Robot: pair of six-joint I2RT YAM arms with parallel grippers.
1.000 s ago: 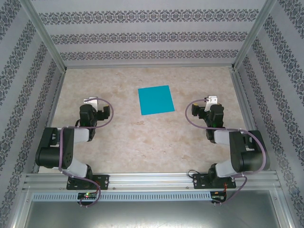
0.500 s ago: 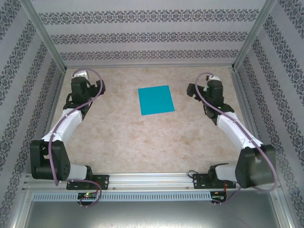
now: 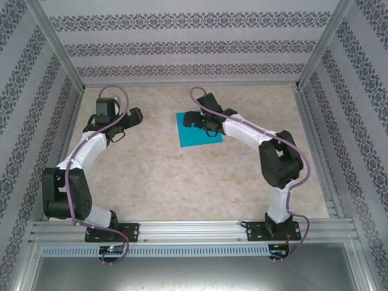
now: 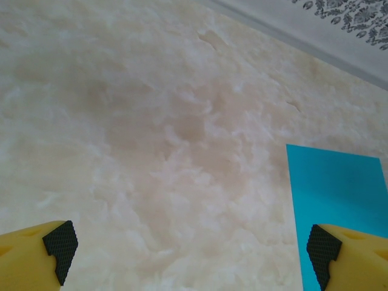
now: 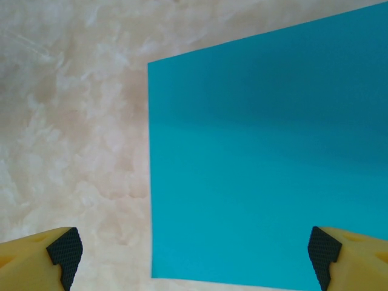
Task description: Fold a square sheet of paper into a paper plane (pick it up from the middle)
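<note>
The left gripper (image 3: 130,117) hangs over the bare table (image 3: 182,188), at about 9 o'clock from the paper (image 3: 197,138), and it is not touching it. Its jaws are spread wide. The paper lies flat on the far half of the table, near the middle. The right gripper (image 3: 197,119) hovers over the paper's far part, and its arm reaches in from 4 o'clock. Its jaws are spread wide too, with nothing in them. The step in hand looks like the first grab. To do it well, the right gripper should slide to the paper's middle, come down softly until both pads touch, then close slowly so the thin sheet bunches up instead of sliding away. The top view shows both arms and most of the square at once. The left wrist view shows the left gripper (image 4: 191,257) with bare table between its pads, and the paper (image 4: 333,194) at 3 o'clock. The right wrist view shows the right gripper (image 5: 191,257) with the paper (image 5: 267,151) smooth and uncreased, and one straight edge running from 12 to 6 o'clock.
</note>
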